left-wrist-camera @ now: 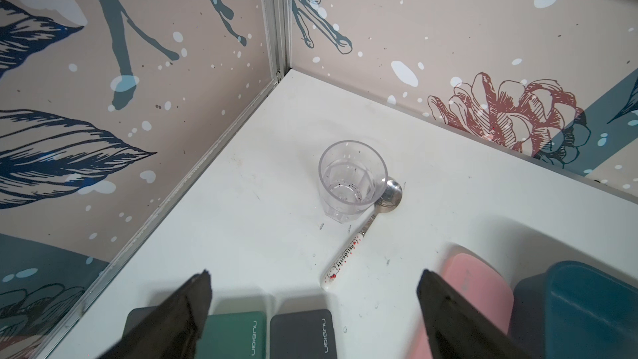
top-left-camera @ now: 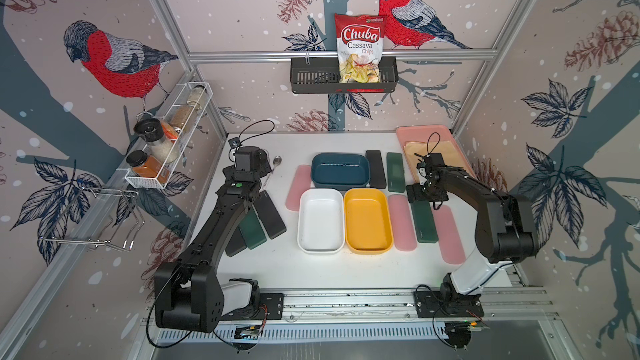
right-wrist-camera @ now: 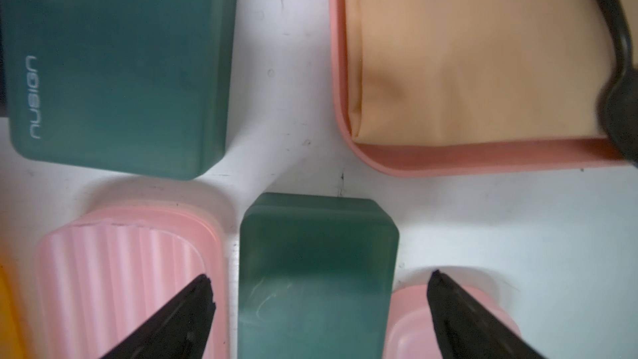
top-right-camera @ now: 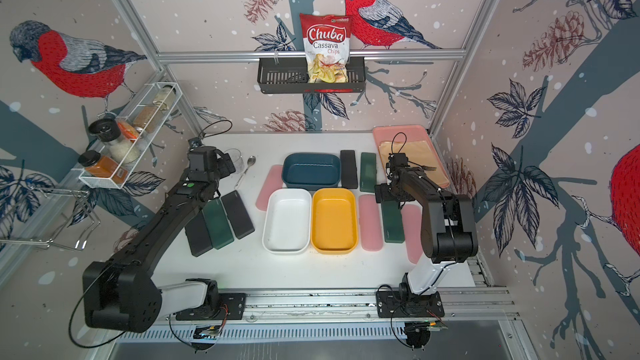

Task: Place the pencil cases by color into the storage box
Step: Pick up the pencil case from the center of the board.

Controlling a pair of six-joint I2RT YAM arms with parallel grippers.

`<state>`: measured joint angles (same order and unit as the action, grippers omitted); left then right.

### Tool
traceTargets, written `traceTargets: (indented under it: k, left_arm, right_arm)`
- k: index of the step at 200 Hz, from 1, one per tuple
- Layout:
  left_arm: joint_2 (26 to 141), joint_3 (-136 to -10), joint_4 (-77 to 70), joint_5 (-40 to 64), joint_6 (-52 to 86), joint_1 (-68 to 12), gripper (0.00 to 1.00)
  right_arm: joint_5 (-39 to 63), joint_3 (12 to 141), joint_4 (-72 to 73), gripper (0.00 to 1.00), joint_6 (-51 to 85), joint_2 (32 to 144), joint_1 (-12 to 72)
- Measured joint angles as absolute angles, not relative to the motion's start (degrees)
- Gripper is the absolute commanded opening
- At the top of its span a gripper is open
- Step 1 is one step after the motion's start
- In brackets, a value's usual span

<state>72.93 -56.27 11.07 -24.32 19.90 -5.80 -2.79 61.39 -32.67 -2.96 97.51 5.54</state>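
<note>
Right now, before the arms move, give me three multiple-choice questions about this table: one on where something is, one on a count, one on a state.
1. The green case under the right gripper lies between:
A) two pink cases
B) two black cases
C) one black and one pink case

2. How many pink cases are in view?
A) two
B) three
C) five

3. The three tubs are:
A) all empty
B) all full
C) empty but for one

Answers:
1 A: pink shows on both sides of it in the right wrist view.
2 B: two flank the green case, and a third pink case lies left of the tubs.
3 A: each tub shows a bare floor in both top views.
</note>
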Motion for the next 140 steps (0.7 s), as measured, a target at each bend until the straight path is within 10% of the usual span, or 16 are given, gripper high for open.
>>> traceTargets:
  k: [140]
  left_arm:
    - [74.6,-56.3,12.7,-24.0,21.1,-5.8,0.97]
  right_arm:
    - [-2.6,60.7,-30.6,0.86,-1.5,101.4,5.5]
